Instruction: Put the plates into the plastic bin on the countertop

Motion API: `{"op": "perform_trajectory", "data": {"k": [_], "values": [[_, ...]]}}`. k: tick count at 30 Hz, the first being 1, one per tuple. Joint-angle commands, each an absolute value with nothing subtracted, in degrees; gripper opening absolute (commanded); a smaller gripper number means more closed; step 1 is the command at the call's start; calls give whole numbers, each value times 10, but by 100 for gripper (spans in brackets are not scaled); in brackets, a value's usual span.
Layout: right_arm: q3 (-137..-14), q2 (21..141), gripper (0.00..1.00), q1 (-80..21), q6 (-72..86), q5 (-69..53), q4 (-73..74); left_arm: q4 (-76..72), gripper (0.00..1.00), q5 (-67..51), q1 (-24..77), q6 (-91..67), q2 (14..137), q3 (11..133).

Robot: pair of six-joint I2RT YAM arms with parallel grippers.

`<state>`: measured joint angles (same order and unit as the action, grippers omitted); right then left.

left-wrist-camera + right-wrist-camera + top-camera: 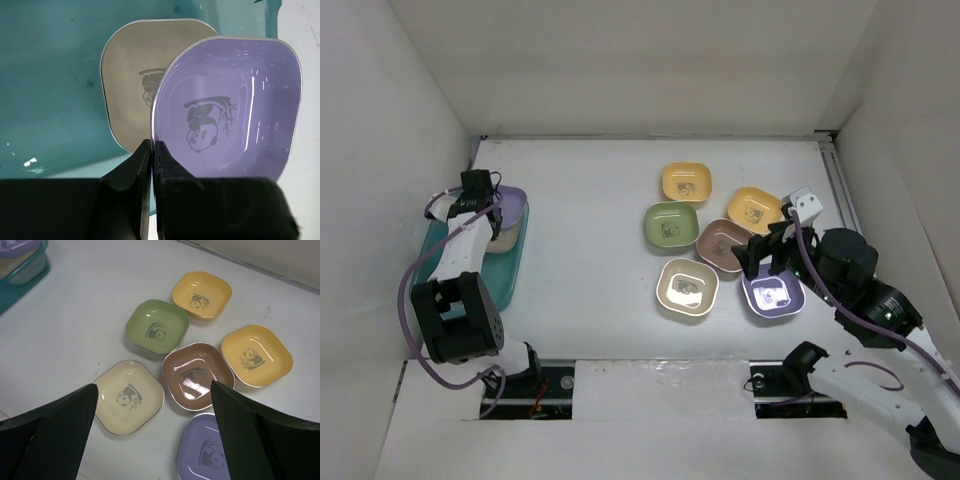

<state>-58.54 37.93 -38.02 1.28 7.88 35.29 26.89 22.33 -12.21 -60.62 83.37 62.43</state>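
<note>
The left gripper (151, 150) pinches the rim of a shiny purple plate (235, 100) with a little panda on it, over the blue-green plastic bin (50, 75) where a beige plate (130, 65) lies, while the right gripper (153, 387) has its fingers spread wide above the brown plate (197, 375) on the white countertop (90, 305).

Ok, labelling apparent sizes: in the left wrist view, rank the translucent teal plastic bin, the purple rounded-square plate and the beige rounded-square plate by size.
1. translucent teal plastic bin, overrunning the frame.
2. purple rounded-square plate.
3. beige rounded-square plate, partly hidden.
The purple is nearer the camera, so those two may match.
</note>
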Motion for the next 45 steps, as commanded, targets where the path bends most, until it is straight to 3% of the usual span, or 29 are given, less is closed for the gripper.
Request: {"op": "perform_trajectory", "data": {"k": [1, 5, 6, 7, 9, 10, 12, 18, 27, 37, 43, 45], "values": [[-578, 372, 100, -386, 8, 66, 316, 245, 0, 234, -124, -643, 820, 620], [-578, 372, 100, -386, 8, 66, 311, 245, 1, 257, -124, -652, 807, 614], [-578, 372, 100, -386, 8, 60, 311, 251, 10, 257, -124, -652, 807, 614], [-578, 372, 100, -386, 8, 60, 306, 251, 41, 257, -124, -652, 807, 614], [-578, 377, 100, -386, 8, 60, 306, 266, 81, 269, -124, -658, 807, 620], [-578, 377, 100, -386, 8, 55, 306, 276, 91, 269, -124, -664, 802, 620], [-578, 377, 100, -386, 8, 54, 306, 276, 99, 278, -124, -664, 791, 625], [-578, 377, 100, -386, 8, 62, 306, 245, 99, 258, -59, -595, 751, 643], [-606, 366, 100, -386, 26, 140, 337, 159, 99, 184, 270, -431, 854, 701], [-611, 349, 100, -381, 38, 145, 353, 74, 97, 33, 301, -351, 1043, 793], [-606, 344, 100, -381, 38, 152, 365, 82, 96, 49, 328, -345, 1109, 827], [-606, 344, 100, -381, 38, 152, 370, 103, 91, 71, 335, -351, 1120, 835]]}}
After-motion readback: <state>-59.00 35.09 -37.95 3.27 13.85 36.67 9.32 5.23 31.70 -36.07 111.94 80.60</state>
